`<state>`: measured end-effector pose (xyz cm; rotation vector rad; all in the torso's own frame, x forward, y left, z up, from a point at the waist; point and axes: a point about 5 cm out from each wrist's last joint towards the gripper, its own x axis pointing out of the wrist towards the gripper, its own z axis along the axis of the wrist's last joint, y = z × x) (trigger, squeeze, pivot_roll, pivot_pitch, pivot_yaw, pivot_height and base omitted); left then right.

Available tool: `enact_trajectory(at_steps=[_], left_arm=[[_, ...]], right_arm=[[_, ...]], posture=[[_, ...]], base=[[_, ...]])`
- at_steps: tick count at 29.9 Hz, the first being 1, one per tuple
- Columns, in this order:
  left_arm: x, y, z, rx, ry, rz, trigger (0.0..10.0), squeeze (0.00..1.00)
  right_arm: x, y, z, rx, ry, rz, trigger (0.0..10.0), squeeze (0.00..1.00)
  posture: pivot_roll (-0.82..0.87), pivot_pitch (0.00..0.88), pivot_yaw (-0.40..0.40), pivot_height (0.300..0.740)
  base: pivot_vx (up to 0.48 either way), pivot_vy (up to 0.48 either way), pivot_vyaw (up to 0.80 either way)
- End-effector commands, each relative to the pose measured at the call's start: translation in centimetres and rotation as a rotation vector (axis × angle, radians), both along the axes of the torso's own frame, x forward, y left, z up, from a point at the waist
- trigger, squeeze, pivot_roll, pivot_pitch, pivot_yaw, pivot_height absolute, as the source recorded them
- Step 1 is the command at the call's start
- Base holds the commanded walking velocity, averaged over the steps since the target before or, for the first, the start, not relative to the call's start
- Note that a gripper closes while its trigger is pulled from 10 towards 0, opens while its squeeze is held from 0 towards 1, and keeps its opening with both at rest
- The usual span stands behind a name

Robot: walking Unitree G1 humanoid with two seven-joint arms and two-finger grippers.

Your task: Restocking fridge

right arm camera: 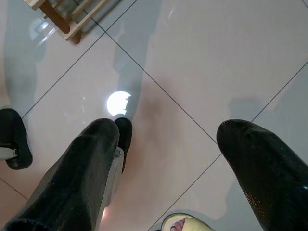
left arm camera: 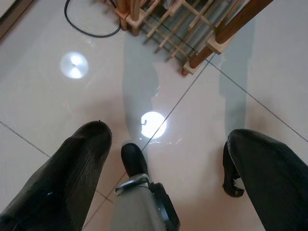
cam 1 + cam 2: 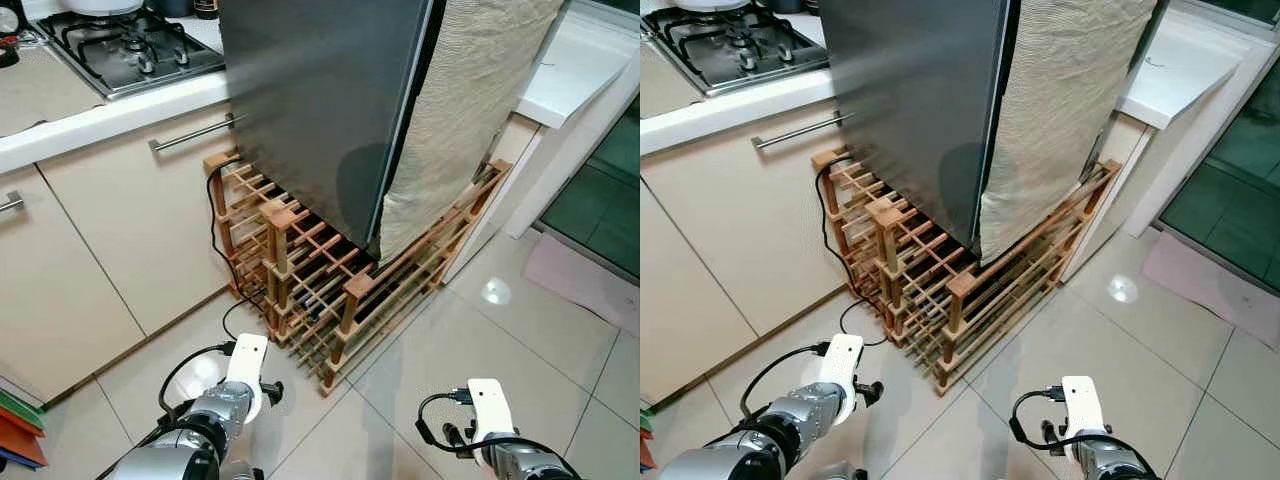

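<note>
Both arms hang low at frame bottom: left end effector (image 2: 163, 159) and right end effector (image 1: 166, 159) each point down at the tiled floor (image 3: 520, 340), fingers spread wide, holding nothing. Left fingers (image 2: 67, 178) frame bare tile with ceiling-light glare; right fingers (image 1: 77, 178) likewise, with a person's toes in a yellow slipper (image 1: 185, 224) just beside them. Ahead and well above the end effectors stands the fridge (image 3: 320, 100), dark grey door shut, a cream textured cloth (image 3: 460, 110) draped down its right side. Fridge sits on or right behind a low wooden wine rack (image 3: 330, 280); cannot tell which. Rack's near corner is close in front of the left end effector, well apart from the right one. Black cable (image 3: 215, 240) runs down the rack's left side onto the floor. Left of the fridge: beige cabinets (image 3: 110, 240) under a white worktop (image 3: 110, 115) with a gas hob (image 3: 125, 45). Pink mat (image 3: 585, 280) lies far right.
</note>
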<state>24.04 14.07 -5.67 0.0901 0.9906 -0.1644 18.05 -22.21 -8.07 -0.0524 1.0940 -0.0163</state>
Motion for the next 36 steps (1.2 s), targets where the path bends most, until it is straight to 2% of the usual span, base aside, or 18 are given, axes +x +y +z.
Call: enact_trajectory(at_steps=[1,6,9,12,13,14,15,19,20,21,22,24,26,32,34,36], left_arm=[[1.5,-0.8,1.1,-0.017,-0.076,-0.041,10.0,0.00],[4.6,-1.4,3.7,-0.106,-0.220,-0.031,10.0,0.00],[5.7,-1.3,4.9,-0.132,-0.295,-0.017,10.0,0.00],[7.4,-1.1,7.0,-0.167,-0.429,0.012,10.0,0.00],[7.8,-1.1,7.5,-0.172,-0.462,0.013,10.0,0.00],[8.5,-1.2,8.6,-0.161,-0.539,-0.006,10.0,0.00],[8.5,-1.2,8.6,-0.161,-0.539,-0.006,10.0,0.00],[9.5,-1.7,11.1,-0.204,-0.689,-0.030,10.0,0.00],[9.9,-2.0,13.1,-0.244,-0.786,-0.035,10.0,0.00],[9.9,-2.0,13.1,-0.244,-0.786,-0.035,10.0,0.00],[9.9,-2.1,13.7,-0.253,-0.813,-0.040,10.0,0.00],[9.7,-2.0,14.9,-0.275,-0.871,-0.048,10.0,0.00],[9.4,-1.8,15.9,-0.297,-0.909,-0.048,10.0,0.00],[7.9,-0.9,18.4,-0.305,-0.991,-0.073,10.0,0.00],[6.6,-0.1,19.7,-0.268,-1.046,-0.109,10.0,0.00],[5.7,0.9,20.7,-0.255,-1.068,-0.100,10.0,0.00]], right_arm=[[0.6,-0.5,0.4,0.008,-0.030,-0.007,10.0,0.00],[1.1,-1.7,1.1,-0.009,-0.098,-0.011,10.0,0.00],[1.4,-2.2,1.4,-0.035,-0.140,-0.001,10.0,0.00],[3.2,0.1,1.9,-0.066,-0.245,0.002,10.0,0.00],[3.6,0.4,2.2,-0.070,-0.273,0.000,10.0,0.00],[4.5,0.7,2.8,-0.079,-0.341,0.015,10.0,0.00],[4.5,0.7,2.8,-0.079,-0.341,0.015,10.0,0.00],[6.7,1.0,5.0,-0.110,-0.538,0.052,10.0,0.00],[8.3,1.1,8.1,-0.124,-0.729,0.078,10.0,0.00],[8.3,1.1,8.1,-0.124,-0.729,0.078,10.0,0.00],[8.6,1.1,9.2,-0.129,-0.786,0.086,10.0,0.00],[8.4,1.4,12.4,-0.148,-0.907,0.092,10.0,0.00],[7.7,1.5,14.8,-0.172,-0.981,0.095,10.0,0.00],[5.7,1.3,17.3,-0.268,-1.077,0.058,10.0,0.00],[5.2,0.9,18.5,-0.308,-1.094,-0.006,10.0,0.00],[5.4,1.2,19.9,-0.297,-1.134,-0.059,10.0,0.00]], posture=[[0.00,0.000,-0.061,0.727],[-0.02,0.000,-0.054,0.727],[-0.04,0.000,-0.051,0.727],[-0.04,0.000,-0.050,0.727],[-0.04,0.000,-0.050,0.727],[-0.05,0.000,-0.048,0.727],[-0.05,0.000,-0.048,0.727],[-0.05,0.000,-0.046,0.727],[-0.05,0.000,-0.045,0.727],[-0.05,0.000,-0.045,0.727],[-0.05,0.000,-0.045,0.727],[-0.05,0.000,-0.047,0.727],[-0.05,0.000,-0.048,0.727],[-0.05,0.000,-0.041,0.727],[-0.05,0.000,-0.036,0.727],[-0.05,0.000,-0.035,0.727]], base=[[0.000,0.000,0.00],[0.000,0.000,0.00],[0.000,0.000,0.00],[0.000,0.000,0.00],[0.000,0.000,0.00],[0.000,0.000,0.00],[0.000,0.000,0.00],[0.000,0.000,0.00],[0.000,0.000,0.00],[0.000,0.000,0.00],[0.000,0.000,0.00],[0.000,0.000,0.00],[0.000,0.000,0.00],[0.000,0.000,0.00],[0.000,0.000,0.00],[0.000,0.000,0.00]])
